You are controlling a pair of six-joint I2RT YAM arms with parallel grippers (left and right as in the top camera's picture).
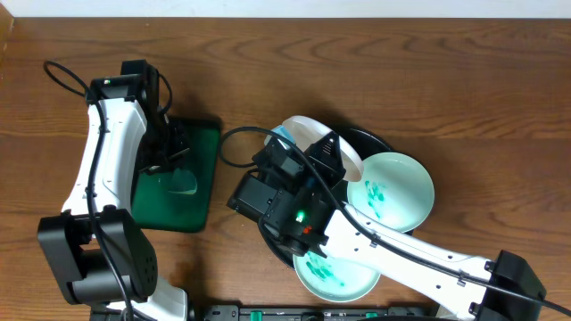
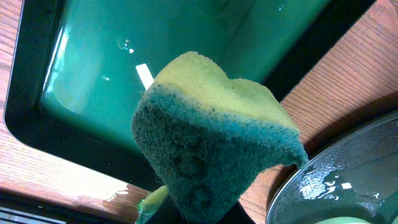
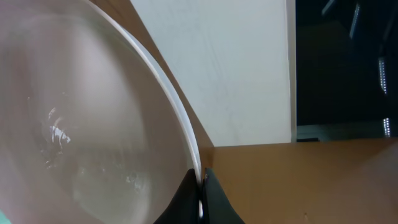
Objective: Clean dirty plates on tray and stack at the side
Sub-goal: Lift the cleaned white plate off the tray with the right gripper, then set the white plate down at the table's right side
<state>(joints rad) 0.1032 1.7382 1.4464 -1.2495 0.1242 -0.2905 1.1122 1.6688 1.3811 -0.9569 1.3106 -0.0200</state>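
Observation:
My right gripper [image 1: 306, 150] [image 3: 201, 186] is shut on the rim of one plate [image 1: 303, 127] [image 3: 93, 118] and holds it tilted on edge above the black tray [image 1: 376, 141]. That plate's face looks pale and wet, with no smears showing. A second plate [image 1: 391, 192] with teal smears overhangs the tray's right side. A third smeared plate [image 1: 337, 275] sits at the tray's near edge under my right arm. My left gripper [image 1: 174, 156] [image 2: 205, 214] is shut on a yellow and green sponge [image 2: 211, 143], which hides its fingers.
A rectangular green tray [image 1: 201, 178] [image 2: 124, 56] holding water lies under the left gripper. The round tray's wet rim [image 2: 348, 180] shows at the lower right of the left wrist view. Bare wooden table surrounds both trays.

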